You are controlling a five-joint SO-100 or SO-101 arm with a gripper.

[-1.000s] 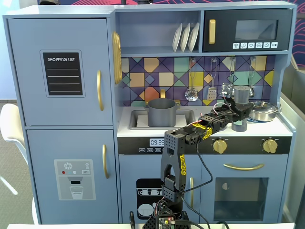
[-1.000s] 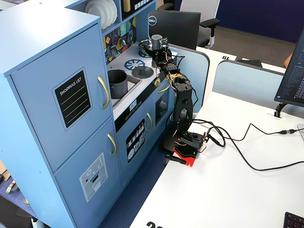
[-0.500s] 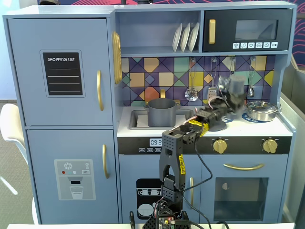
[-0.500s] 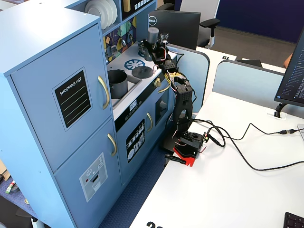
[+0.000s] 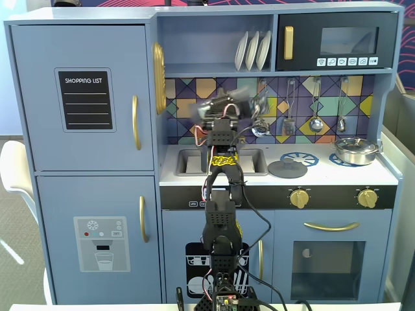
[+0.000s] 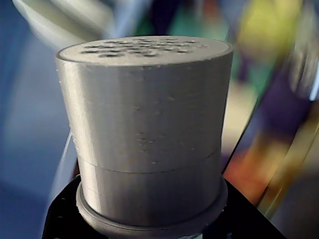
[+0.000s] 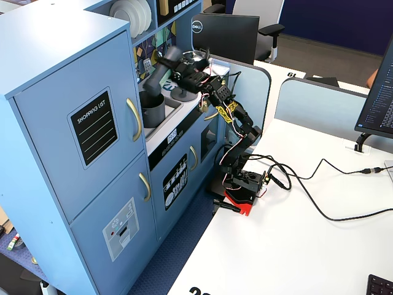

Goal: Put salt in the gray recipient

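Observation:
My gripper is shut on the salt, a slim dark-gray shaker, and holds it tilted above the toy kitchen's counter. The shaker's lower end hangs just over the gray recipient, a matte gray pot standing at the sink. In the wrist view the salt fills the frame, its holed top facing away, with the gripper clamped round its base. In a fixed view from the front the gripper and the shaker are blurred. There the arm hides the pot.
A flat gray lid lies on the counter, and a shiny lidded pan stands on the right burner. Utensils hang on the back wall, and plates stand on the shelf above. Cables run across the white desk.

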